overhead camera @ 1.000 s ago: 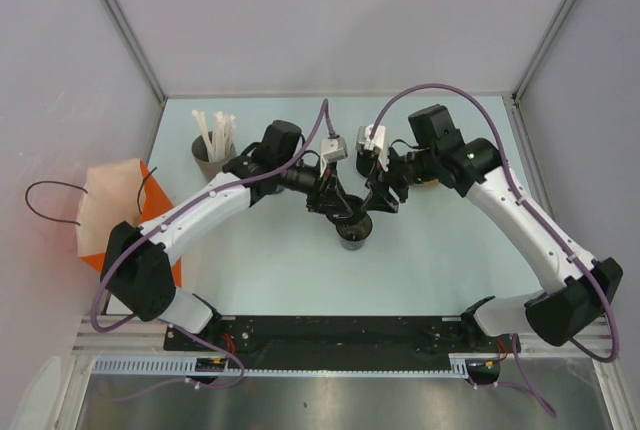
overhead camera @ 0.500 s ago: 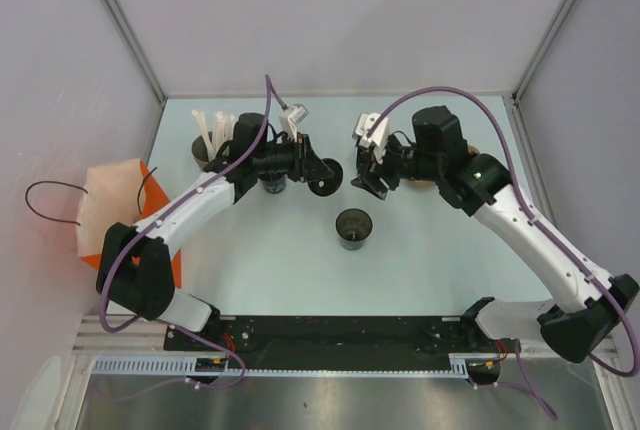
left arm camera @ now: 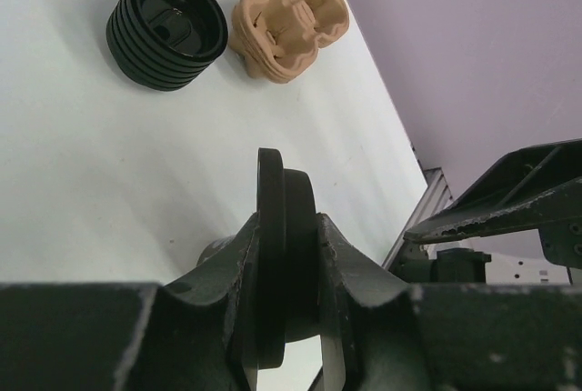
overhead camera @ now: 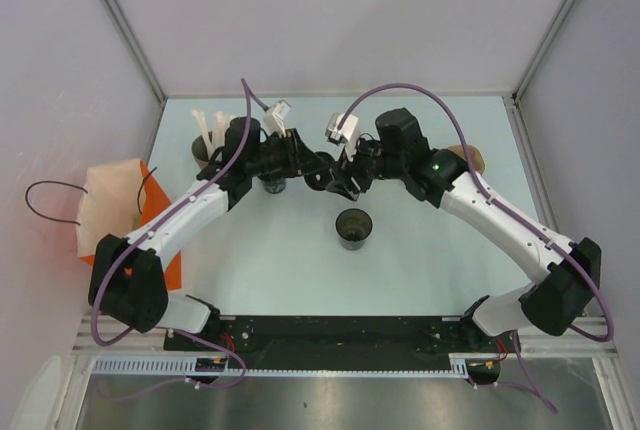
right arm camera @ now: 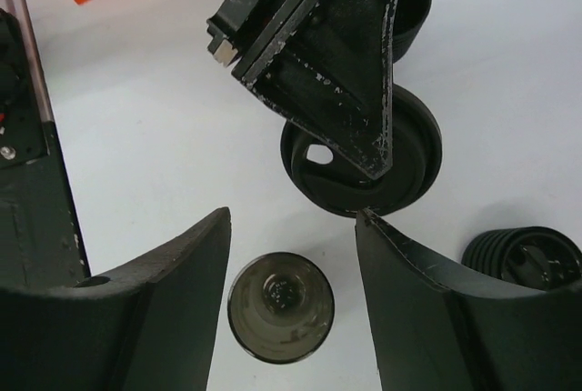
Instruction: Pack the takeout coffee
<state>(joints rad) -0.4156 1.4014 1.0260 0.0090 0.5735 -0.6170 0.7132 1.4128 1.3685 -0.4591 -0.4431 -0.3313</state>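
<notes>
Left claw [left arm camera: 288,232]: clenched on lid [left arm camera: 273,186], held on edge.
Right claw [right arm camera: 293,218]: released, just beside lid.
Cup [overhead camera: 352,227]: bench [overhead camera: 430,270] centre, unlidded.
Progress: 0 cups packed; lidding and bagging remain, judging by the bag [overhead camera: 108,202] off the left edge.

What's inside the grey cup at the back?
Some white straws stick up out of the grey cup. The left arm covers part of it, and its bottom is hidden.

Bright, even light, soft shadows on the table [overhead camera: 420,250] (left pincer [left arm camera: 289,232] slightly blurred).
</notes>
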